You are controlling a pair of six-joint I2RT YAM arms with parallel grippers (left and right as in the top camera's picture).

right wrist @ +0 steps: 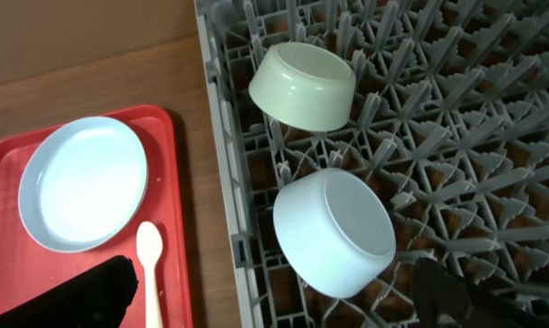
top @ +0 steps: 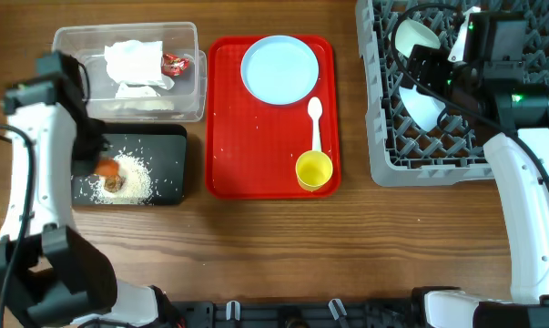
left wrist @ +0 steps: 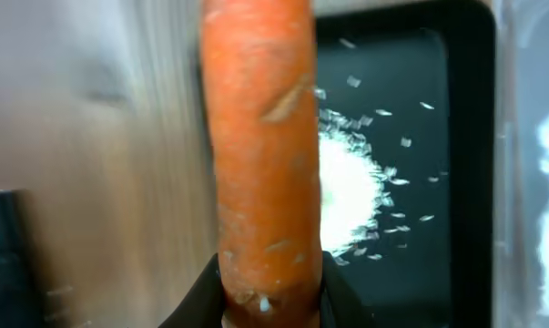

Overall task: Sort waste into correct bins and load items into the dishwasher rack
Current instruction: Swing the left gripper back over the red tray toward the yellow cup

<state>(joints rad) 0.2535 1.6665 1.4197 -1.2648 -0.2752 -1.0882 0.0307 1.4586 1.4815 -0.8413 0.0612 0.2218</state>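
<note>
1. Carrot (left wrist: 260, 137): held at its near end by your left fingers (left wrist: 340, 310), which are closed tight on it. Its long axis runs straight out from them.
2. Black tray (top: 169, 141): holds the rice heap (top: 139, 182) and a brown lump (top: 116, 182). The carrot hangs over the tray's outer edge, with the rice on its inward side. Before letting go, you will likely need a small shift toward the rice.
3. Clear tub (top: 65, 41): holds the napkin (top: 133, 62) and the red wrapper (top: 175, 64).
4. Rack (top: 374, 169): the green bowl (right wrist: 303, 87) and the blue bowl (right wrist: 333, 232) sit tipped among the pegs.
5. Right fingers (right wrist: 92, 292): spread wide and holding nothing, above the blue bowl.
6. Red tray (top: 224, 137): the plate (top: 279, 69), spoon (top: 316, 123) and yellow cup (top: 313, 170) are not yet loaded. Your right arm is nearer. The spoon's handle points toward the cup.
</note>
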